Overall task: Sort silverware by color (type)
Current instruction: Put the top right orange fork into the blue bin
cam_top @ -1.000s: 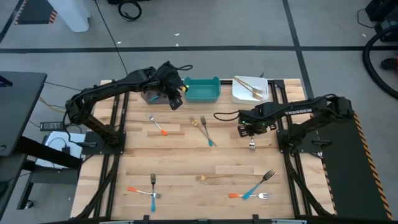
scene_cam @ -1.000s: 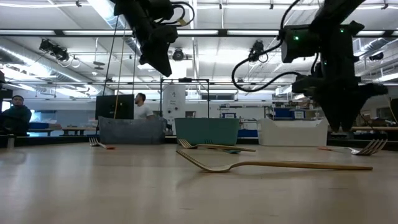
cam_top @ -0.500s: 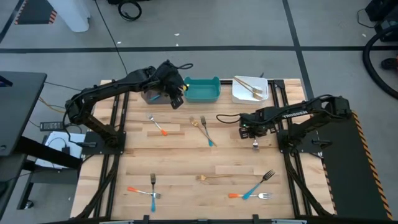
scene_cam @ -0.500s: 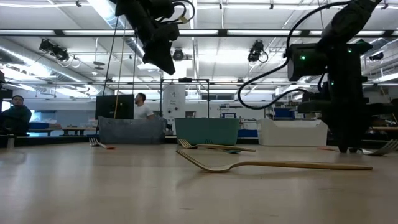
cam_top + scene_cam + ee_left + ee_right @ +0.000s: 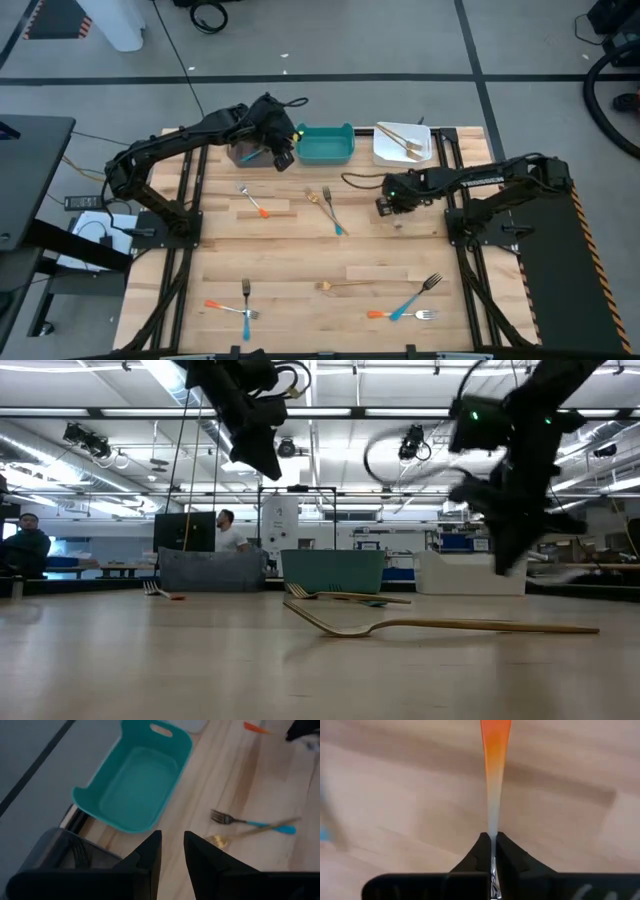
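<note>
My right gripper (image 5: 388, 205) hangs near the table's right side, shut on an orange-handled fork (image 5: 495, 750). It shows blurred in the low view (image 5: 508, 560). My left gripper (image 5: 283, 160) stands open at the back, between the grey bin (image 5: 245, 152) and the teal bin (image 5: 325, 145), holding nothing. More silverware lies flat on the wood. An orange-handled fork (image 5: 255, 203) lies at the left. A gold fork and a blue-handled fork lie crossed (image 5: 328, 205). A gold fork (image 5: 350, 285) lies nearer the front. My right gripper pinches the fork between its two fingers at the slim silver neck (image 5: 493, 834), where the orange handle fades out. The fingers slant steeply down from above, and the handle sticks out past their tips. The tined end is hidden by the gripper. The fork appears lifted off the wood.
The white bin (image 5: 403, 142) at the back right holds gold forks. A blue-handled fork (image 5: 415, 297) and an orange-handled one (image 5: 400, 315) lie at the front right. Two crossed forks (image 5: 240, 308) lie at the front left. People show in the room behind (image 5: 228, 532).
My right gripper dropped onto the orange-handled fork near the right edge and shut on it. It then rose and swung toward the table's left while tipping. The fork has left its spot on the wood.
</note>
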Robot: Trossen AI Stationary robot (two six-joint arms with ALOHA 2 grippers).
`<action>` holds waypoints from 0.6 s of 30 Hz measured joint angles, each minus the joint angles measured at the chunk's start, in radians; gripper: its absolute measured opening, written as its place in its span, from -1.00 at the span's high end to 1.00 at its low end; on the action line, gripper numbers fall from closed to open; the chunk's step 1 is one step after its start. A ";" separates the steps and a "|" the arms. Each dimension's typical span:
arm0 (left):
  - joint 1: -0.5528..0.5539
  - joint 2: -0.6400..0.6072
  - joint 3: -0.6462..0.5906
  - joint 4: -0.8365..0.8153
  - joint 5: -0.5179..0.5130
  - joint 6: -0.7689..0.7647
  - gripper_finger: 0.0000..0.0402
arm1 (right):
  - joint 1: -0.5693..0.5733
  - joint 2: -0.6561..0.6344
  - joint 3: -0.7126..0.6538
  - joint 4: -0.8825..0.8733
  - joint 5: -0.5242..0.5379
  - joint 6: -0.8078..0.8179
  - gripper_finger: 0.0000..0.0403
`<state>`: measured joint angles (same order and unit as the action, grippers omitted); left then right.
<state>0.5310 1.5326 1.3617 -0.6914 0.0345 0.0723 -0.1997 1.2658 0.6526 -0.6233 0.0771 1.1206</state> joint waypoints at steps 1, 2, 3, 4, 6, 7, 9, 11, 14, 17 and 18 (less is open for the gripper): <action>0.005 0.000 0.000 0.014 0.000 0.000 0.55 | -0.005 -0.008 0.020 0.048 0.021 -0.017 0.95; 0.011 0.000 0.000 0.025 0.000 0.000 0.55 | -0.014 -0.018 0.043 0.108 0.045 -0.042 0.95; 0.018 0.000 0.000 0.040 0.000 0.000 0.55 | -0.026 -0.022 0.064 0.168 0.073 -0.076 0.95; 0.024 0.000 0.000 0.059 0.000 0.000 0.55 | -0.043 -0.022 0.081 0.223 0.099 -0.125 0.95; 0.039 0.000 0.000 0.093 0.000 -0.001 0.55 | -0.085 -0.017 0.110 0.351 0.152 -0.257 0.95; 0.047 0.000 0.000 0.113 -0.001 -0.001 0.55 | -0.111 -0.011 0.126 0.436 0.178 -0.332 0.95; 0.060 0.000 0.000 0.145 -0.001 -0.004 0.55 | -0.172 0.002 0.155 0.602 0.213 -0.484 0.95; 0.075 0.000 0.000 0.177 -0.001 -0.013 0.55 | -0.237 0.032 0.177 0.758 0.221 -0.624 0.95; 0.095 0.000 0.000 0.209 -0.003 -0.034 0.55 | -0.330 0.091 0.202 0.989 0.207 -0.814 0.95; 0.111 0.000 0.000 0.217 -0.003 -0.056 0.55 | -0.409 0.168 0.227 1.166 0.084 -0.954 0.95; 0.116 0.000 0.000 0.215 -0.003 -0.060 0.55 | -0.429 0.199 0.237 1.199 0.022 -0.976 0.95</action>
<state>0.6474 1.5326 1.3617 -0.4769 0.0317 0.0119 -0.6287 1.4650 0.8895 0.5759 0.0987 0.1444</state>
